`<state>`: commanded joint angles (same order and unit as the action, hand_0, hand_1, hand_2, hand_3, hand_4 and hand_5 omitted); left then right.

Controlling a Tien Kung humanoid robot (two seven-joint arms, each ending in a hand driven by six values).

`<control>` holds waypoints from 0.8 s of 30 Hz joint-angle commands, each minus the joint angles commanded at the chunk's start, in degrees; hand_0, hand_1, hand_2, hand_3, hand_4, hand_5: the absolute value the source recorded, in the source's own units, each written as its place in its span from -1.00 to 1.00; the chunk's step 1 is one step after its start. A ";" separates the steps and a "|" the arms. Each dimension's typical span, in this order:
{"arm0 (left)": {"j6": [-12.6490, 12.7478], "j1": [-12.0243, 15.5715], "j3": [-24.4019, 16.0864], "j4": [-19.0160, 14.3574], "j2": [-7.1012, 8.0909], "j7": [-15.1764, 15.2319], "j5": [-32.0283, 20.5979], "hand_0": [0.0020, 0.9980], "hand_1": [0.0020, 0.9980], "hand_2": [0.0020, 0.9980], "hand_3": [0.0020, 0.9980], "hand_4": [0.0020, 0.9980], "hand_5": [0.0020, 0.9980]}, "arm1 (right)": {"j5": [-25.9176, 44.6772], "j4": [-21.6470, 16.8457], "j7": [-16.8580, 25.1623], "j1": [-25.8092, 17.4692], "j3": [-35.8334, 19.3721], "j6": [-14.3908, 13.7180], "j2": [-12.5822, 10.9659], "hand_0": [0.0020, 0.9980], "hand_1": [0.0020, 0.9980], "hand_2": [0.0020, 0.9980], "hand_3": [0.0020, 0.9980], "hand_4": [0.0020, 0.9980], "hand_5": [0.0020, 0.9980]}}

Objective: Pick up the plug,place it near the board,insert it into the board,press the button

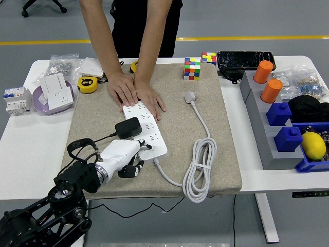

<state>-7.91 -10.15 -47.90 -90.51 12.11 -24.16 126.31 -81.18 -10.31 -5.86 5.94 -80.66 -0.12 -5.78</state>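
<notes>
A white power strip (146, 128) lies on the beige mat (92, 108). A black plug (127, 127) sits in the strip near its near end, with its black cable running off to the left. My left hand (136, 158) rests on the mat at the strip's near left corner. Its fingers are curled and hold nothing, and one fingertip (148, 146) touches the strip's near end. A person's two hands (134, 92) press flat on the strip's far end. The strip's own white cable (200, 164) lies coiled to the right, ending in a white plug (190, 96).
Two tape measures (87, 84), a purple bowl of white sockets (53, 95) and a breaker (15, 99) are at the left. Two puzzle cubes (192, 68) are at the back. A grey rack with orange and blue blocks (275, 110) and a lemon (313, 144) stand at the right.
</notes>
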 joint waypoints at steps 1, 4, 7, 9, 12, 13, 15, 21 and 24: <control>0.00 -0.02 0.12 0.07 0.00 0.03 0.01 -0.74 -0.89 -0.69 0.58 -0.04 -0.96 | -0.05 0.00 -0.02 0.01 -0.09 0.00 -0.01 0.73 0.44 0.42 0.40 1.00 0.33; 0.00 -0.15 0.39 0.23 -0.07 0.11 0.09 -0.74 -0.89 -0.69 0.58 -0.04 -0.96 | -0.10 0.00 -0.04 0.03 -0.18 0.01 -0.03 0.73 0.44 0.42 0.40 1.00 0.33; -0.10 -0.26 0.59 0.28 -0.12 0.12 0.21 -0.74 -0.90 -0.69 0.58 -0.05 -0.96 | -0.10 0.00 -0.04 0.08 -0.23 0.01 -0.01 0.73 0.44 0.43 0.40 1.00 0.33; -0.19 -0.35 0.71 0.41 -0.12 0.13 0.26 -0.74 -0.90 -0.69 0.58 -0.05 -0.96 | -0.07 0.00 -0.03 0.11 -0.20 0.01 -0.01 0.73 0.44 0.43 0.40 1.00 0.33; -0.48 -0.40 0.83 0.73 -0.06 0.22 0.39 -0.74 -0.90 -0.69 0.55 -0.05 -0.97 | 0.14 0.00 0.02 0.16 -0.07 -0.03 -0.01 0.73 0.44 0.42 0.40 1.00 0.33; -0.52 -0.40 0.84 0.75 -0.04 0.25 0.43 -0.74 -0.90 -0.69 0.55 -0.05 -0.97 | 0.15 0.00 0.01 0.16 -0.08 -0.03 -0.01 0.73 0.44 0.42 0.40 1.00 0.33; -0.62 -0.43 0.87 0.76 0.01 0.34 0.57 -0.74 -0.90 -0.69 0.55 -0.05 -0.97 | 0.07 0.00 -0.02 0.14 -0.17 -0.03 -0.01 0.73 0.44 0.42 0.40 1.00 0.33; -0.20 -0.22 0.18 -0.35 0.04 0.85 0.72 -0.74 -0.90 -0.69 0.55 -0.06 -0.97 | 0.14 0.00 -0.03 0.10 -0.13 -0.04 0.03 0.72 0.44 0.42 0.40 1.00 0.33; -0.04 0.17 -1.00 -2.32 0.02 1.19 0.38 -0.74 -0.89 -0.69 0.47 -0.08 -0.98 | 0.30 0.00 -0.01 0.09 0.01 -0.08 0.06 0.72 0.44 0.42 0.39 1.00 0.33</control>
<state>-7.94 -9.97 -48.90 -92.82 12.13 -22.97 126.69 -80.88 -10.31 -5.87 6.03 -80.65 -0.20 -5.72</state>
